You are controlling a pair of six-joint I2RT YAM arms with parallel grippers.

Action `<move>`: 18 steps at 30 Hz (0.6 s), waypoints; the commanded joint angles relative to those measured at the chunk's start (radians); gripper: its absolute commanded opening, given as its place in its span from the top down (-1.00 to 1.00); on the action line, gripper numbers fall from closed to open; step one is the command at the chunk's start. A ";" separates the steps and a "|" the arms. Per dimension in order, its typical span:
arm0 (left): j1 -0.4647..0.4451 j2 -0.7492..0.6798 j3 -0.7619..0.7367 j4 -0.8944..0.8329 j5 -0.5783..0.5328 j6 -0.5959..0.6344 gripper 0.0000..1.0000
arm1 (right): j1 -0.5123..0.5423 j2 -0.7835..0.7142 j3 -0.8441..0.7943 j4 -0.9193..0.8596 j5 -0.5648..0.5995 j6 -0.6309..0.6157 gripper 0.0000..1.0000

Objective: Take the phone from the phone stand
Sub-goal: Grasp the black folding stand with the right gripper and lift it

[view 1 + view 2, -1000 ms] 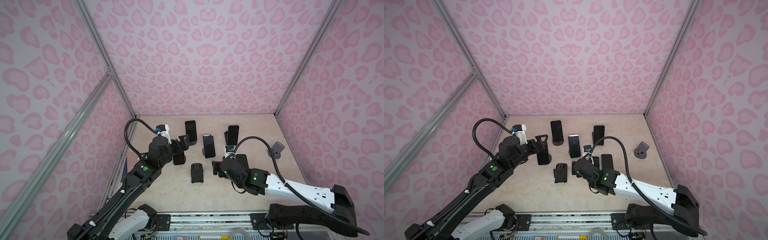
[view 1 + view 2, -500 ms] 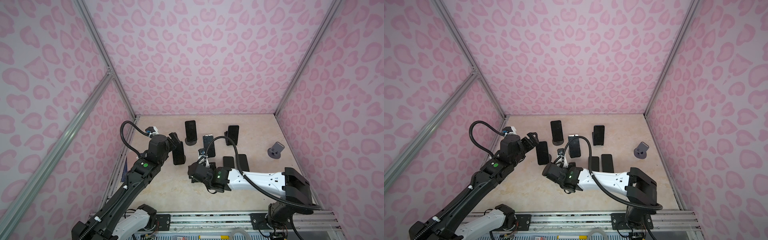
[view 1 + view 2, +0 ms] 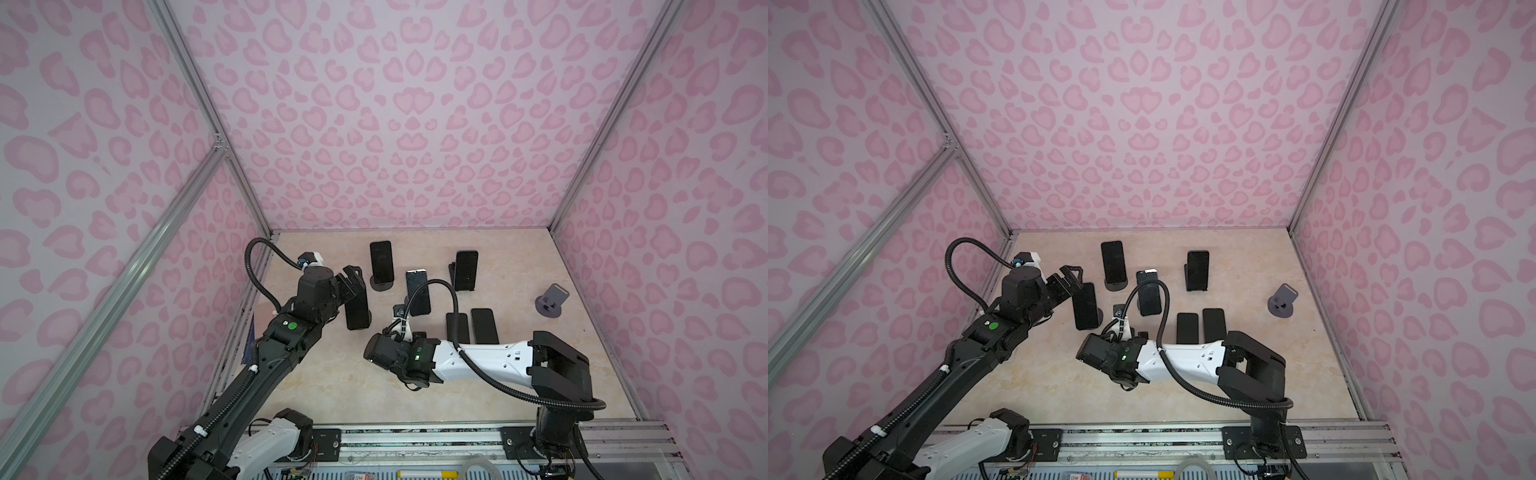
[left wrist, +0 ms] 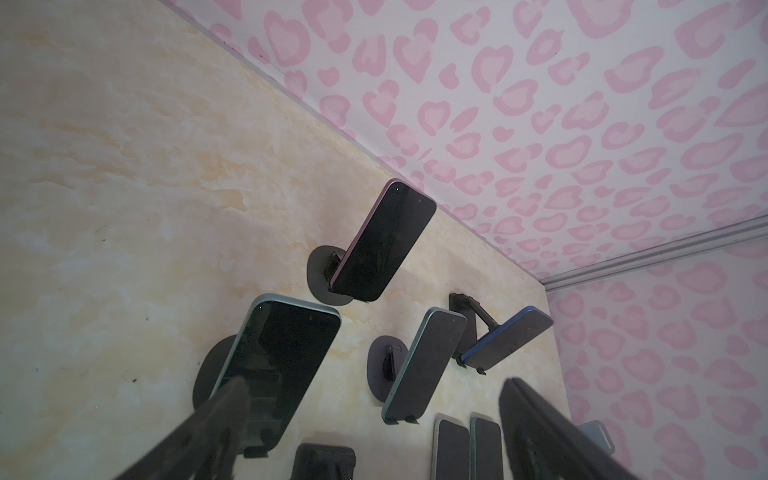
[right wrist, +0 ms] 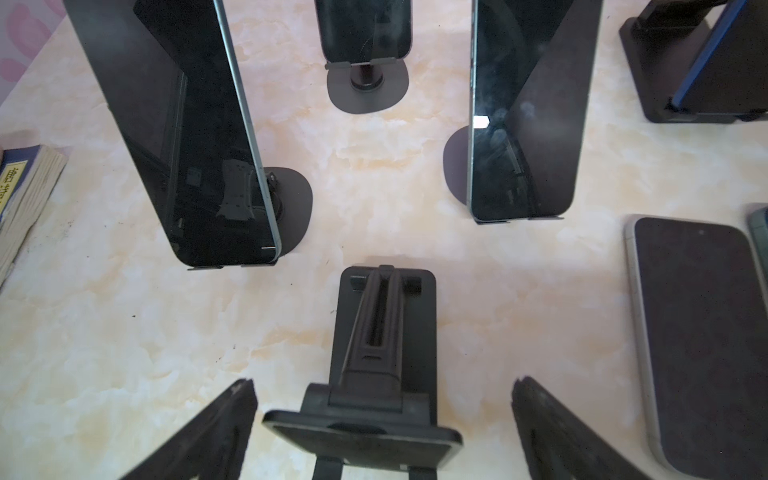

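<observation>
"Phone [image 3: 357,307] first: is the left hand [image 3: 354,275] gripping it?"

"No. Its fingers are standing wide apart, clamping nothing, and are hovering at the phone's upper edge. I cannot tell whether they are touching it. In both top views the phone is sitting just below and right of that hand, left of the bench's [image 3: 332,382] middle. It is leaning back on its round-based phone stand [image 4: 210,370], with its long axis running nearly upright."

"And the right hand [image 5: 382,386]?"

"Also gaping and holding nothing, straddling an empty folding stand [image 5: 384,328] nearer the frame's centre. I am judging the left as the nearer one. In the left wrist view the phone is sitting off toward one finger [image 4: 220,415] rather than between the two. So the hand is probably needing a sideways shift before closing across the narrow edges."
</observation>
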 commanded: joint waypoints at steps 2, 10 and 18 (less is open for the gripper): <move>0.005 0.002 0.014 0.027 0.034 -0.007 -0.94 | -0.004 0.040 -0.001 0.042 -0.007 0.003 -0.97; 0.010 -0.001 0.011 0.060 0.095 -0.003 -0.94 | -0.009 0.092 -0.015 0.106 0.026 0.027 -0.73; 0.015 -0.002 0.012 0.070 0.121 -0.003 -0.94 | -0.011 0.092 -0.057 0.172 0.013 0.030 -0.40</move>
